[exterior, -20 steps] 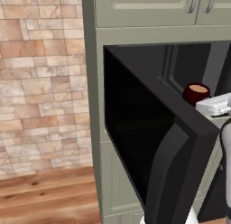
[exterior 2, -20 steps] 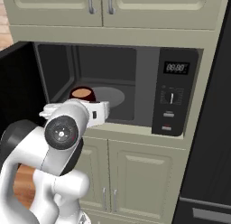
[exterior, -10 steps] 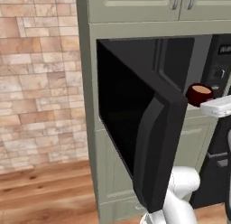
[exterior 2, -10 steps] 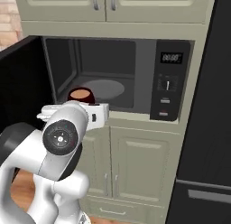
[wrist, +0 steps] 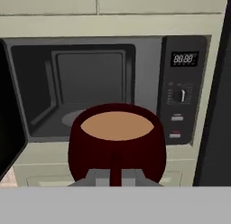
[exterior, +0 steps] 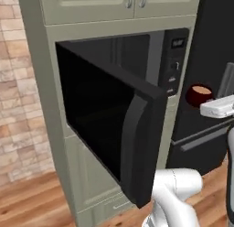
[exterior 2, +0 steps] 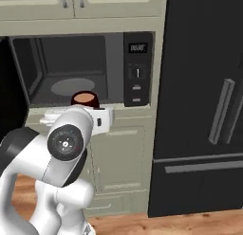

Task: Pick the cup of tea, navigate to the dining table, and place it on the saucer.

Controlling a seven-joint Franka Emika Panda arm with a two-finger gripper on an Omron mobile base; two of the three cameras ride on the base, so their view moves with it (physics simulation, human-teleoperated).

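Left base view: the microwave door [exterior: 114, 125] stands swung wide open toward the camera, a big dark slab in front of the oven cavity and the pale green cabinet front [exterior: 50, 107]. Past its right edge the cup of tea [exterior: 199, 95] hangs in the air, in front of the black refrigerator [exterior: 215, 61], with the white hand just to its right. A brick wall [exterior: 13, 107] and wood floor lie to the left.

Right base view: the cup of tea [exterior 2: 85, 98] sits just above the arm's white wrist, out in front of the open microwave [exterior 2: 80, 70], whose round turntable plate [exterior 2: 72, 86] lies bare behind it. The control panel [exterior 2: 137, 68] is to the right, then the refrigerator [exterior 2: 204, 101] with its long handle.

Hand view: the gripper [wrist: 115, 177] is pressed together on the handle of the cup of tea [wrist: 116, 144], pinching it; brown tea fills it nearly to the rim. Behind stands the microwave cavity, apart from the cup.
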